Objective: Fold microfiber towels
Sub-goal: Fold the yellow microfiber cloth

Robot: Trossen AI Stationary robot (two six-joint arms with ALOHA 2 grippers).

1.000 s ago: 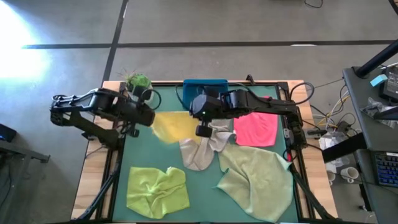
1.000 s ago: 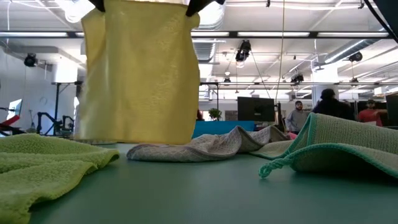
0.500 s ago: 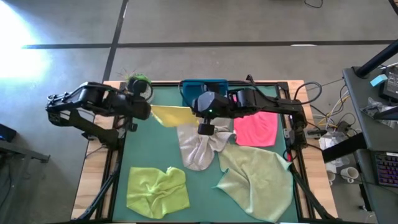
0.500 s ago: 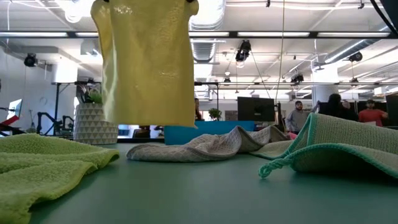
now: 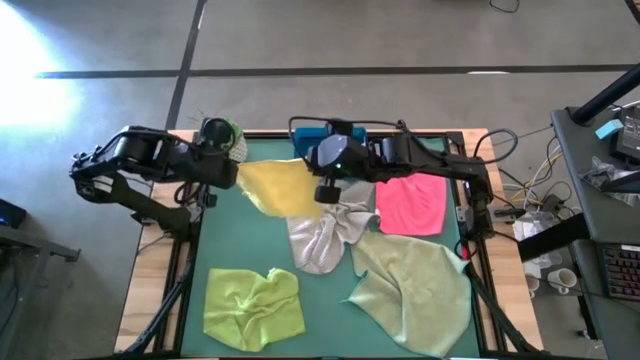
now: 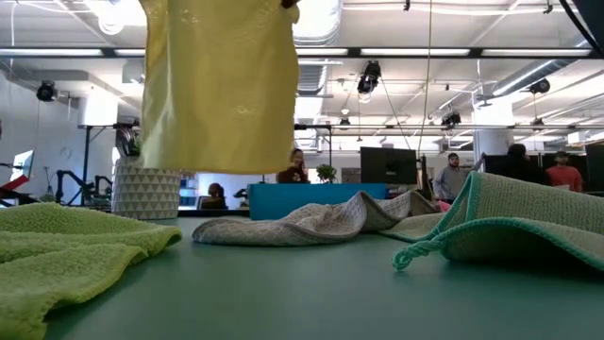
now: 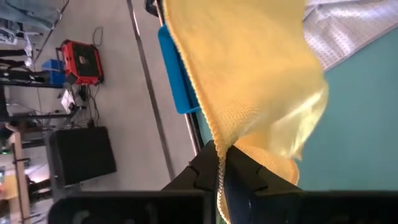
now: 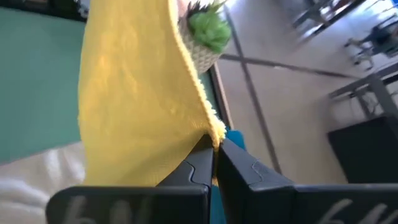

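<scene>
A yellow towel [image 5: 283,187] hangs spread between my two grippers, above the far half of the green table. My left gripper [image 5: 238,174] is shut on its upper left corner and my right gripper [image 5: 322,191] on its upper right corner. In the low view the yellow towel [image 6: 222,90] hangs clear of the table, its lower edge in the air. On the table lie a crumpled grey towel [image 5: 320,238], a flat pink towel [image 5: 412,206], a rumpled lime green towel [image 5: 252,306] and a larger sage towel [image 5: 415,285]. My left gripper pinches the yellow towel's upper corner [image 7: 217,148] between its two fingers [image 7: 200,173], at the hemmed edge. The cloth hangs below the hold, clear of the table. My right gripper pinches the opposite upper corner [image 8: 215,133] between its two fingers [image 8: 200,163]. The top edge runs nearly straight between the two holds.
A blue tray [image 5: 308,136] stands at the far edge, partly under my right arm. A potted plant [image 5: 222,136] stands at the far left corner. Bare green table shows left of the grey towel. People stand in the room beyond the table.
Both grippers have risen and gone a little toward the far edge, staying shut on the yellow towel. The towel has gone up with them, so its lower edge hangs higher over the table than before, and it has swung a little.
</scene>
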